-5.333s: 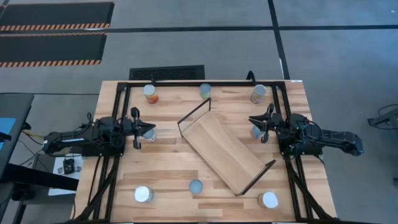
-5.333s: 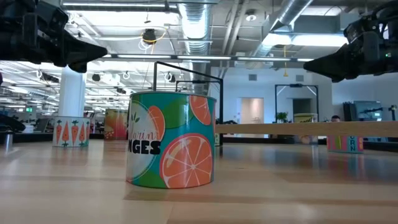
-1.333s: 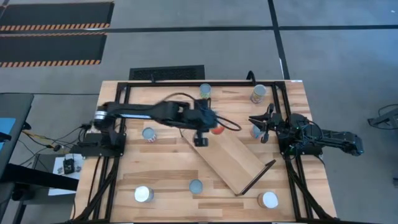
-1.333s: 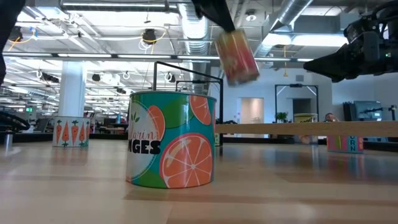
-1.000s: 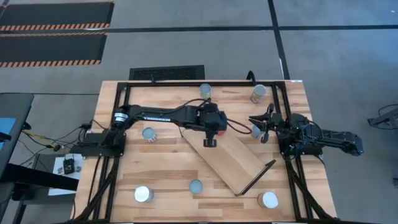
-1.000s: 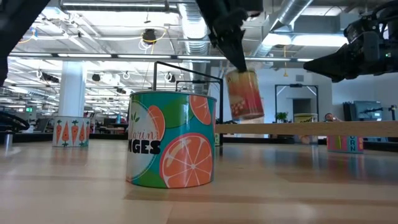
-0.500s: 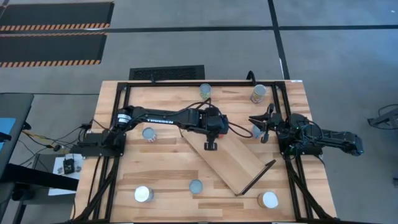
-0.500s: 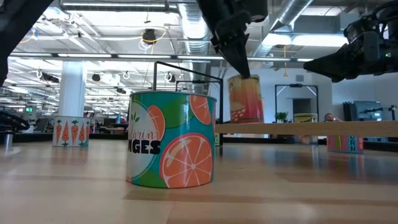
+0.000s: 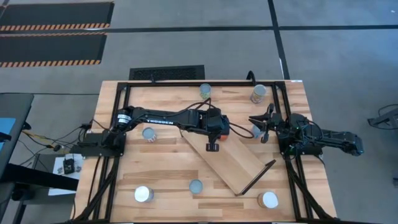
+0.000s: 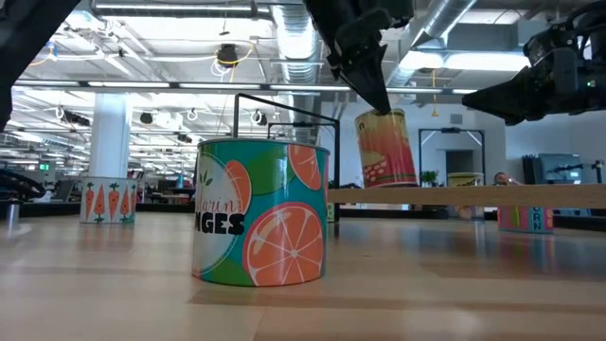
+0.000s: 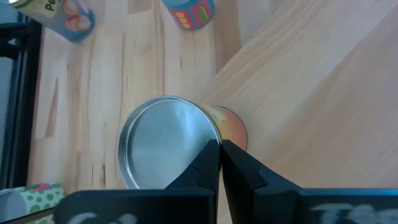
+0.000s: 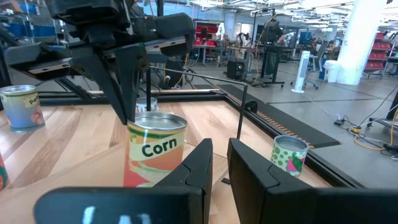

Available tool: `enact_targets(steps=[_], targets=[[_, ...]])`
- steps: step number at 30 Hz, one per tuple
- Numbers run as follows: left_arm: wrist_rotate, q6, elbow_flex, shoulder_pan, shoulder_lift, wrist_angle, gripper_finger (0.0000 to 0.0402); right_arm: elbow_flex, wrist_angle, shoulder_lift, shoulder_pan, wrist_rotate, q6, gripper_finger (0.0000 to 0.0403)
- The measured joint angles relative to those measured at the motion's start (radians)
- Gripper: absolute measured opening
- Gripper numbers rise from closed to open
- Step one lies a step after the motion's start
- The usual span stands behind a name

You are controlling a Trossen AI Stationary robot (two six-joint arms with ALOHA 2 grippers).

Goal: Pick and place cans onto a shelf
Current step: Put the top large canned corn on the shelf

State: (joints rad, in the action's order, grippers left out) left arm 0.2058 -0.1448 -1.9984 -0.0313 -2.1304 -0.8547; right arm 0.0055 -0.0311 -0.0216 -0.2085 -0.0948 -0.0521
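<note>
My left gripper (image 9: 217,126) reaches over the far-left end of the shelf (image 9: 233,158), a pale-wood board lying slantwise mid-table. It is shut on a can (image 10: 386,148) with an orange "Corn" label and a silvery top (image 11: 163,148). The can also shows in the right wrist view (image 12: 155,151). My right gripper (image 9: 260,128) waits at the table's right side, partly open and empty, beside a pale-blue-topped can (image 9: 255,132). Other cans stand upright on the tabletop: two at the far edge (image 9: 205,91) (image 9: 258,93), one left of the shelf (image 9: 148,134), and three near the front (image 9: 143,194) (image 9: 196,186) (image 9: 269,200). My left gripper pinches the can's top rim (image 11: 212,139) on one side, one finger over the lid and one outside the wall. The fingers (image 10: 371,90) come from above, pointing down and slightly slanted. The can leans a little, its bottom at the shelf board (image 10: 473,196).
Thin black wire frames stand at the shelf's short ends (image 9: 258,177) (image 10: 284,118). In the low view a big orange-print can (image 10: 260,213) fills the foreground. Black frame rails (image 9: 186,83) border the slatted table at the far edge and both sides.
My left gripper has gone a long way toward the table's right edge with the can. The can, hanging just above the shelf a second ago, has come down to the board and slid a little along it. It now leans, and the gripper stays shut on its rim.
</note>
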Motion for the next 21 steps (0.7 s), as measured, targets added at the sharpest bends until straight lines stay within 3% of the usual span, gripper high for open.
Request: enact_targets(steps=[21], targets=[[0.015, 0.008, 0.001, 0.012, -0.017, 0.014, 0.0022, 0.000, 0.000, 0.000, 0.000, 0.000, 0.000, 0.0077]])
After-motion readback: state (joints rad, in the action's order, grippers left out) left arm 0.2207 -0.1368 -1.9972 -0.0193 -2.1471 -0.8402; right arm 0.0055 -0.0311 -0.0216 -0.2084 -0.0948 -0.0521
